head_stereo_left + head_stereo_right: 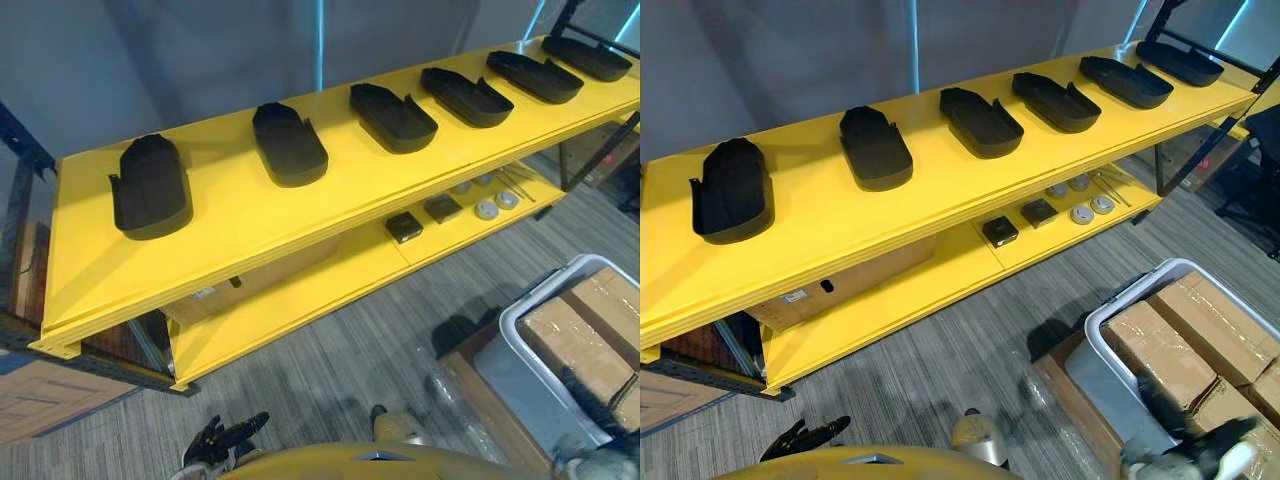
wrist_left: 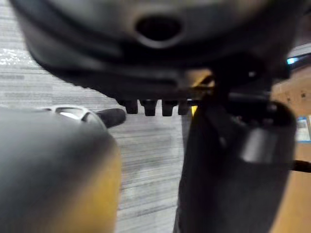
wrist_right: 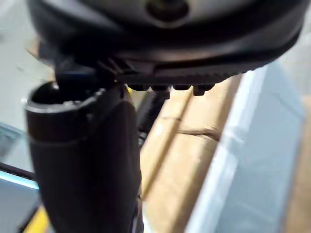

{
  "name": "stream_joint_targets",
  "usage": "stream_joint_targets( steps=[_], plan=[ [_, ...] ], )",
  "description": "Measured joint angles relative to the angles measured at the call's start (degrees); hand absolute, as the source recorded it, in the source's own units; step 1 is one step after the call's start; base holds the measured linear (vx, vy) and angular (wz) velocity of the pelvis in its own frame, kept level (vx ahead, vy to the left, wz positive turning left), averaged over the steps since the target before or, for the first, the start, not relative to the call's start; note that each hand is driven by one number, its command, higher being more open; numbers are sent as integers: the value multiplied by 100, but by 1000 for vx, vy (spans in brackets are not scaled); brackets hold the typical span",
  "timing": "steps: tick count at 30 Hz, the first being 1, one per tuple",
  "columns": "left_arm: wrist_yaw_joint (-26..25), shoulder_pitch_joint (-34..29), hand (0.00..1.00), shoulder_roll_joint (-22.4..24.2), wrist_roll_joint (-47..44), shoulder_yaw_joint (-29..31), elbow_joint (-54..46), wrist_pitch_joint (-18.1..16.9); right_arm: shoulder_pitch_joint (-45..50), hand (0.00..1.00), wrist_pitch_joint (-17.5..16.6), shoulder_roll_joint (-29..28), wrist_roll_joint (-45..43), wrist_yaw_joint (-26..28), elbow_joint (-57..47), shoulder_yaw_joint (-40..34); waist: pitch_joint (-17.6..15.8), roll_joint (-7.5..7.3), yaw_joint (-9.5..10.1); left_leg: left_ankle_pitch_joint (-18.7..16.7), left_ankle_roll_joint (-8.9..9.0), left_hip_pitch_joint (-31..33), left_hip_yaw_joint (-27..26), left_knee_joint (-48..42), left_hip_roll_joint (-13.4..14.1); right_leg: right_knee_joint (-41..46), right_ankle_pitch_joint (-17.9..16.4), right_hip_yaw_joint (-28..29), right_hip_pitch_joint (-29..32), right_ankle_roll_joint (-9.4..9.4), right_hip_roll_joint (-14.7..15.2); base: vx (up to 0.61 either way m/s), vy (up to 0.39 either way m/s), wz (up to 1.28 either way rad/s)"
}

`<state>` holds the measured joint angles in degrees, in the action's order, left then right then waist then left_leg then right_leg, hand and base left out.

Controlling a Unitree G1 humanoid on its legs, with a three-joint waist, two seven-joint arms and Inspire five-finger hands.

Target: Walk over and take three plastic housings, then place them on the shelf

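Grey bin point(image 1: 515, 385) holds cardboard boxes point(image 1: 575, 335). Six housings point(image 1: 290, 143) lie along the shelf point(image 1: 230, 215). Left robot hand point(image 1: 222, 438) hangs empty, fingers relaxed. The right robot hand is open and empty.

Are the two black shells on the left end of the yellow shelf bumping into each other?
Apart. The left eye view shows a wide strip of bare yellow shelf between the leftmost housing and the next housing.
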<state>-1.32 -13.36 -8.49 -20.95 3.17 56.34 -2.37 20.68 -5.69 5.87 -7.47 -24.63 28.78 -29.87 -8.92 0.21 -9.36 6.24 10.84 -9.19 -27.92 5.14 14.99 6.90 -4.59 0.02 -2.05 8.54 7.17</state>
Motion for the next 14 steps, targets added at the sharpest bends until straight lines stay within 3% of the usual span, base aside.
stream_joint_targets(
  steps=[3, 8, 10, 14],
  plan=[
    [2, 53, 100, 62, 108, -3, 53, 149, -185, 100, 314, -161, -35, 501, 1148, 94, 102, 79, 90, -3, -11, 68, 68, 2, -60, -20, -1, -119, -19, 2, 88, -67, 6, 17],
    [54, 195, 100, 87, 136, 211, 297, 317, -390, 100, 656, -425, -391, 2055, 2696, 85, 104, 58, 307, 10, -40, 81, 267, 3, -73, -247, 4, -315, -283, 12, 108, -4, -5, 22],
    [64, 185, 100, 74, 136, 305, 433, 410, -400, 100, 799, -558, -1019, 2384, 2864, 110, 138, -4, 326, 13, -45, 81, 312, 3, -90, -312, 14, -350, -342, 26, 124, 51, 3, 10],
    [215, 209, 100, 30, 154, 469, 547, 532, -430, 100, 1028, -626, -1593, 2523, 3113, 105, 201, -98, 402, 7, -39, 7, 380, 3, -142, -361, 82, -434, -488, 55, 182, 78, 5, 10]
  ],
)
